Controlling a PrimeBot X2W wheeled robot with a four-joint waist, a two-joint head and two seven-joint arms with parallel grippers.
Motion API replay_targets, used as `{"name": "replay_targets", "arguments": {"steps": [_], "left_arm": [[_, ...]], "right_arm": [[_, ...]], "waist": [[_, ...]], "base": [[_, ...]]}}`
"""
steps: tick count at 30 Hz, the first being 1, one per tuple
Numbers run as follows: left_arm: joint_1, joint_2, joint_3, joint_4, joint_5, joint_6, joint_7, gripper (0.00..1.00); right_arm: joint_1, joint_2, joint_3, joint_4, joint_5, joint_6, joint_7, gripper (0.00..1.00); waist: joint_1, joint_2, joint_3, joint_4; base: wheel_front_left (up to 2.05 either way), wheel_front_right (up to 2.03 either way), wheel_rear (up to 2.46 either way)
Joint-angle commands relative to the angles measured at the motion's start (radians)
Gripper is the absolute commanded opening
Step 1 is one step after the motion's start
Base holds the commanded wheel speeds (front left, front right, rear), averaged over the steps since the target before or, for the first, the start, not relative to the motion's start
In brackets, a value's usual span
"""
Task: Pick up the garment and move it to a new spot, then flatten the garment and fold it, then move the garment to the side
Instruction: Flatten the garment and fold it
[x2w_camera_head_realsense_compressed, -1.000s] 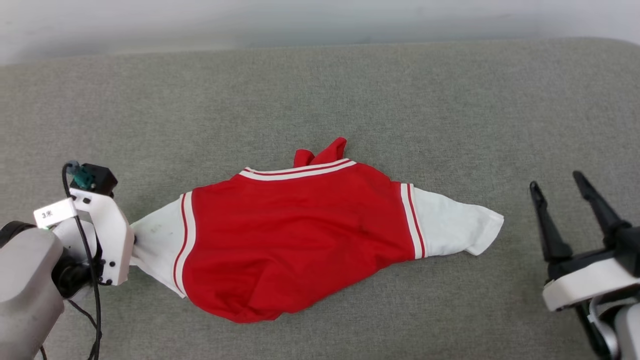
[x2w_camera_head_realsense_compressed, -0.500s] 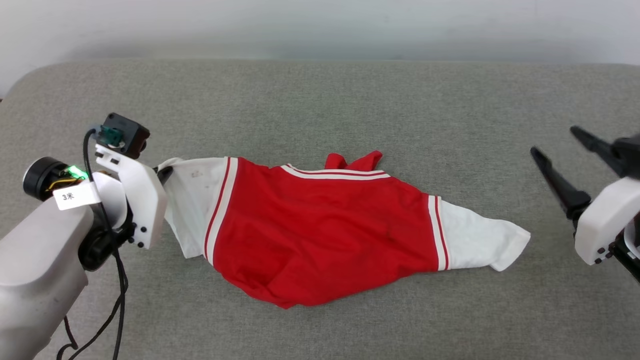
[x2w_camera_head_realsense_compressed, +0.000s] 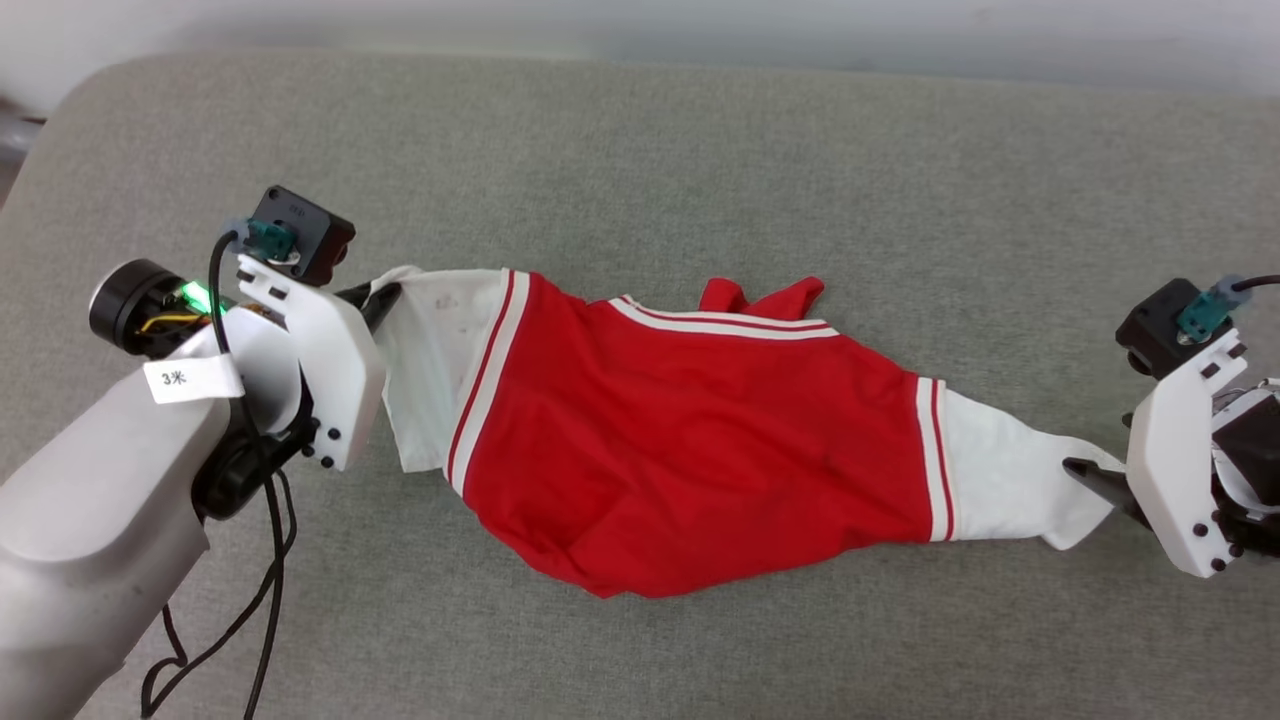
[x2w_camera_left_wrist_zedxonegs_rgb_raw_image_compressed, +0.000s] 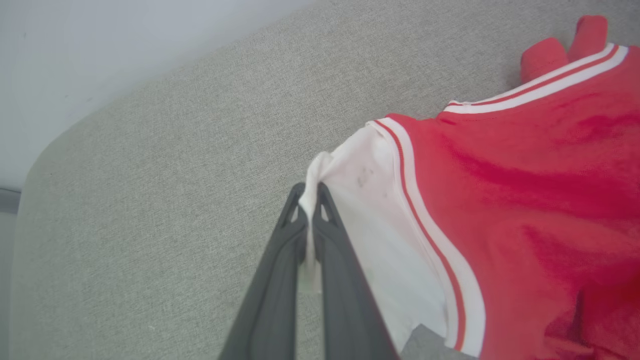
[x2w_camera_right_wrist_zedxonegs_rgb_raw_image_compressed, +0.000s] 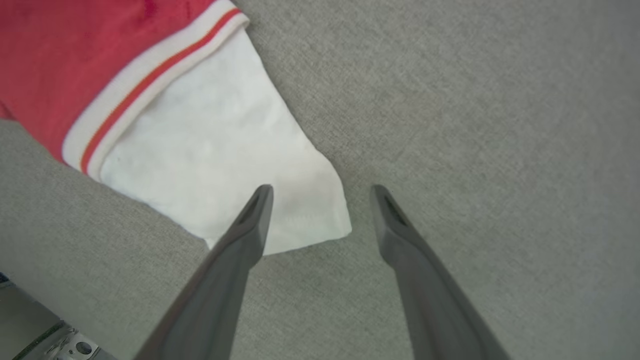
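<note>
Red jersey-style shirt with white short sleeves and striped trim (x2w_camera_head_realsense_compressed: 690, 440) — stretched sideways across the middle of the grey woven cushion (x2w_camera_head_realsense_compressed: 700, 150). Left gripper (x2w_camera_left_wrist_zedxonegs_rgb_raw_image_compressed: 310, 192) pinched tight on one white sleeve's edge, toward the cushion's left end. Right gripper (x2w_camera_right_wrist_zedxonegs_rgb_raw_image_compressed: 322, 190) — fingers spread wide over the other sleeve's corner.

Red garment (x2w_camera_head_realsense_compressed: 690, 440), white striped sleeves
</note>
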Motion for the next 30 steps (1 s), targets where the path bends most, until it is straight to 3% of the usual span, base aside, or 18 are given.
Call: {"name": "replay_targets", "arguments": {"steps": [1, 14, 15, 16, 25, 30], "left_arm": [[-0.012, -0.006, 0.000, -0.004, 0.005, 0.009, -0.005, 0.00], [-0.018, -0.010, -0.004, -0.005, 0.003, 0.007, -0.019, 0.00], [-0.016, -0.009, -0.004, -0.003, 0.002, 0.007, -0.020, 0.00], [-0.015, -0.008, -0.004, 0.000, 0.002, 0.007, -0.021, 0.00], [0.004, 0.001, 0.004, -0.006, -0.001, 0.003, -0.064, 0.00], [-0.001, 0.026, 0.022, -0.065, 0.015, 0.022, -0.101, 0.00]], "right_arm": [[-0.015, 0.010, 0.012, 0.015, 0.001, -0.001, 0.000, 1.00], [0.034, 0.055, 0.238, 0.181, 0.051, 0.002, -0.042, 1.00], [0.025, 0.060, 0.242, 0.183, 0.056, 0.002, -0.059, 0.09], [0.013, 0.065, 0.242, 0.186, 0.060, 0.002, -0.077, 0.00], [-0.110, 0.053, 0.209, 0.189, 0.081, -0.001, -0.292, 0.00], [-0.134, 0.028, 0.185, 0.160, 0.091, -0.001, -0.404, 0.00]], "waist": [[0.0000, 0.0000, 0.017, 0.012], [0.0000, 0.0000, 0.058, 0.029], [0.0000, 0.0000, 0.057, 0.026], [0.0000, 0.0000, 0.054, 0.023], [0.0000, 0.0000, -0.037, -0.014], [0.0000, 0.0000, -0.107, -0.034]], "base": [[0.00, 0.00, 0.00], [0.00, 0.00, 0.00], [0.00, 0.00, 0.00], [0.00, 0.00, 0.00], [0.00, 0.00, 0.00], [0.00, 0.00, 0.00]]}}
